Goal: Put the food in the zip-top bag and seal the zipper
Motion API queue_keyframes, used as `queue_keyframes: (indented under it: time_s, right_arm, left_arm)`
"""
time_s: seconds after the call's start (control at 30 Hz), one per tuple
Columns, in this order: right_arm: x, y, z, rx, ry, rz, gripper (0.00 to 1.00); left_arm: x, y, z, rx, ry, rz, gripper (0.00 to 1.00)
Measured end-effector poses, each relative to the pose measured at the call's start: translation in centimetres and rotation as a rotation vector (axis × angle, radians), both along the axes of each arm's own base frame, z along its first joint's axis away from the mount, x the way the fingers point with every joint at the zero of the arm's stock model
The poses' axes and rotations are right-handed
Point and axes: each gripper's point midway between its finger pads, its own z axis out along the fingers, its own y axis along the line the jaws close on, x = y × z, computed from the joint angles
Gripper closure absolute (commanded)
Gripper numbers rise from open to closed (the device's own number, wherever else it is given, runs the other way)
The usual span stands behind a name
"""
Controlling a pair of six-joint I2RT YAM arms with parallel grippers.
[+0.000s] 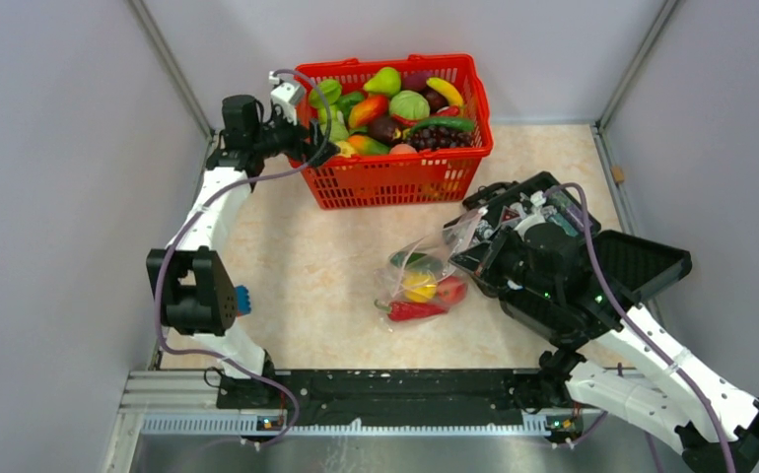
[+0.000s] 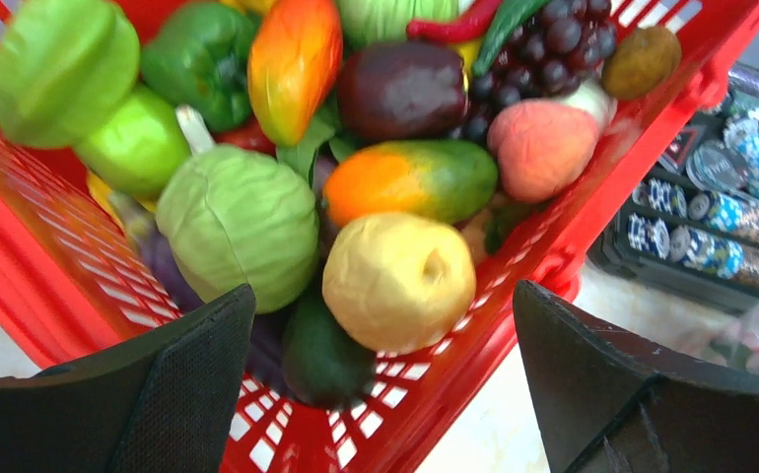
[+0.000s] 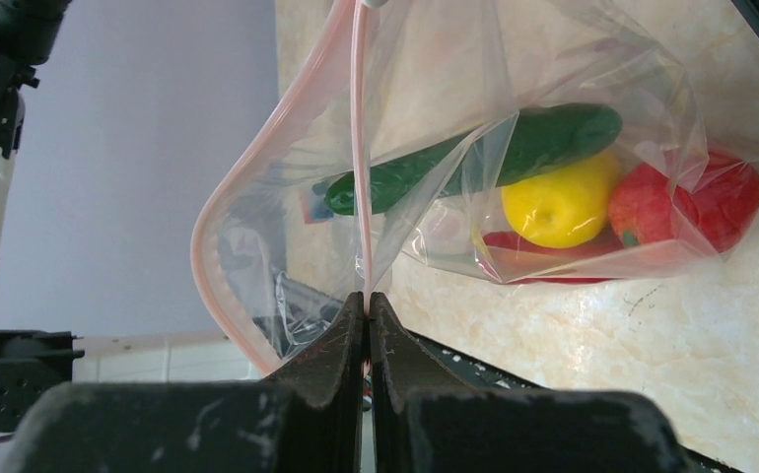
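Currently: beige marbled tabletop (image 1: 307, 286), boxed in by plain grey-lilac walls (image 1: 50, 148) on the left, far and right sides, with metal posts in the far corners. An aluminium rail (image 1: 159, 394) along the near edge carries both arm bases. Red plastic lattice basket (image 1: 395, 182) sits far centre, heaped with toy produce, incl. a pale green cabbage (image 2: 242, 222) and dark purple grapes (image 2: 553, 44). Left gripper (image 2: 383, 296) hovers at the basket's left rim, fingers spread wide, nothing between them. Crinkly transparent zip-top bag (image 1: 425, 281) lies mid-table, near of the basket and just left of the open black hinged case (image 1: 642, 261). Inside the bag: dark green cucumber (image 3: 514, 148), yellow lemon (image 3: 563, 202), red tomato (image 3: 691, 202), and a red chili (image 1: 413, 309) along the near side. Right gripper (image 3: 367, 305) is clamped tight on the thin pink zipper strip (image 3: 356, 148), holding the mouth edge up. The mouth gapes in a loop, unsealed.
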Motion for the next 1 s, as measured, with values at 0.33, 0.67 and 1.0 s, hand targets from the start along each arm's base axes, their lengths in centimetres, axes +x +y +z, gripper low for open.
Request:
queue_keyframes:
  time_s: [0.33, 0.67, 1.0]
  right_arm:
    - [0.3, 0.0, 0.1, 0.001, -0.013, -0.008, 1.0]
    - [0.7, 0.4, -0.1, -0.007, -0.021, 0.002, 1.0]
    - [0.6, 1.1, -0.2, -0.004, -0.018, 0.036, 1.0]
  left_arm:
    - [-2.7, 0.7, -2.6, 0.101, 0.082, -0.148, 0.01]
    - [-4.8, 0.6, -5.0, 0.327, 0.116, -0.208, 0.07]
    - [-5.2, 4.1, -5.9, 0.473, 0.153, -0.09, 0.08]
